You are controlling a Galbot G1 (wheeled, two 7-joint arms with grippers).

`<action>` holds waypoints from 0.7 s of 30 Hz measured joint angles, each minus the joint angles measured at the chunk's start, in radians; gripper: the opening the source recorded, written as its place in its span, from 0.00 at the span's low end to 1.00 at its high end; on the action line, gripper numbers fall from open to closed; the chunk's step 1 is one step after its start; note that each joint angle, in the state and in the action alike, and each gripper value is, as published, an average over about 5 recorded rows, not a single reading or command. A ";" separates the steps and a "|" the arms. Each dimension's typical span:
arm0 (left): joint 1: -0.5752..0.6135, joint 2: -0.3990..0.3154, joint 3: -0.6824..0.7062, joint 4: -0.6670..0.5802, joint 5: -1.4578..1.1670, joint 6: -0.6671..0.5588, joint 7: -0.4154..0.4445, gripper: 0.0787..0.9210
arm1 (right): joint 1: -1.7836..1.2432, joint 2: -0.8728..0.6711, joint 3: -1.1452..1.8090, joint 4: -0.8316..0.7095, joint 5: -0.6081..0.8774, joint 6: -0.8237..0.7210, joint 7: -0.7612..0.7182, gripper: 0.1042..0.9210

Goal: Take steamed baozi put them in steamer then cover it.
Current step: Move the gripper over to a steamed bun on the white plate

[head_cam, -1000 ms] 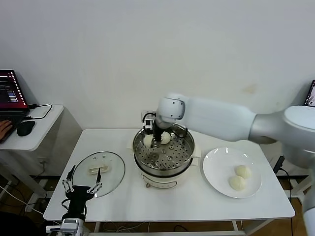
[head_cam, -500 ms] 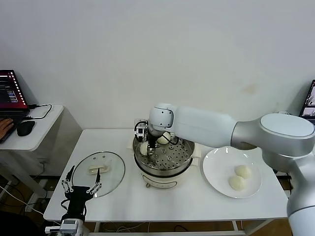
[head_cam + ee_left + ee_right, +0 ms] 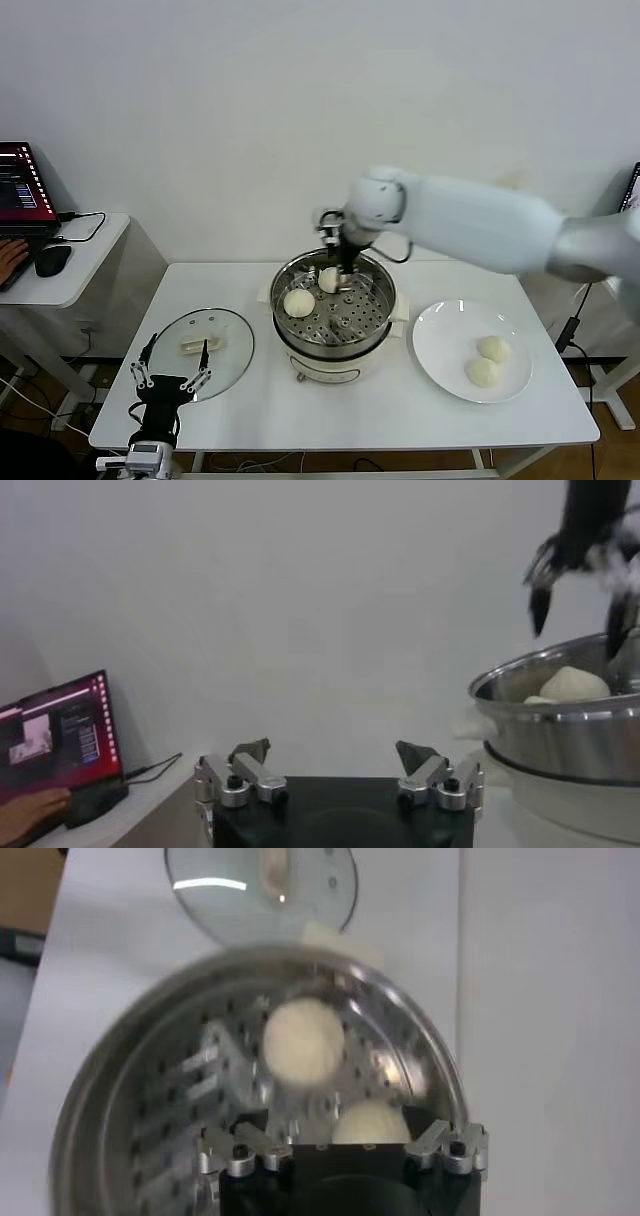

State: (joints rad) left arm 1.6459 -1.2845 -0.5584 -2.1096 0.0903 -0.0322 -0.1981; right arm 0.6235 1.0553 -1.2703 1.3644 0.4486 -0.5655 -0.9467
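The steamer [image 3: 372, 322] stands mid-table with two steamed baozi on its perforated tray, one at the left [image 3: 299, 301] and one at the back [image 3: 329, 280]. My right gripper [image 3: 345, 256] hovers open just above the pot's back rim, holding nothing. Its wrist view looks down on both baozi [image 3: 303, 1041] [image 3: 370, 1122], only one of them between the spread fingers of that gripper [image 3: 340, 1140]. Two more baozi [image 3: 494, 348] [image 3: 482, 372] lie on the white plate [image 3: 440, 335]. The glass cover [image 3: 200, 345] lies flat on the table's left. My left gripper [image 3: 170, 381] [image 3: 335, 760] waits open at the front left corner.
A side table at the far left carries a laptop [image 3: 20, 185] [image 3: 60, 735] and a mouse [image 3: 52, 259], with a person's hand on it. The left wrist view shows the steamer's wall [image 3: 560, 730] and the right gripper's fingers [image 3: 538, 605] above it.
My right gripper opened, leaving a baozi on the tray's left side. It then rose and swung toward the back of the pot. The left arm stayed still.
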 measured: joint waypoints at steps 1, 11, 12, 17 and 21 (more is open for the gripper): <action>0.000 0.001 0.002 -0.001 0.000 0.000 0.000 0.88 | 0.010 -0.032 -0.003 0.020 -0.012 0.014 -0.017 0.88; 0.010 0.008 0.008 -0.005 0.007 0.000 0.002 0.88 | 0.031 -0.368 -0.012 0.190 -0.168 0.156 -0.143 0.88; 0.011 0.008 0.008 -0.004 0.008 0.000 0.002 0.88 | 0.025 -0.397 -0.010 0.202 -0.186 0.169 -0.149 0.88; 0.016 0.003 0.008 0.000 0.014 0.000 0.001 0.88 | -0.041 -0.526 0.024 0.242 -0.278 0.227 -0.168 0.88; 0.020 -0.003 0.010 0.002 0.020 0.000 0.001 0.88 | -0.143 -0.601 0.089 0.253 -0.355 0.265 -0.171 0.88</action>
State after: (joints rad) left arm 1.6655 -1.2873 -0.5488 -2.1080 0.1107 -0.0320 -0.1970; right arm 0.4808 0.4544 -1.1813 1.6176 0.0936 -0.3010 -1.1181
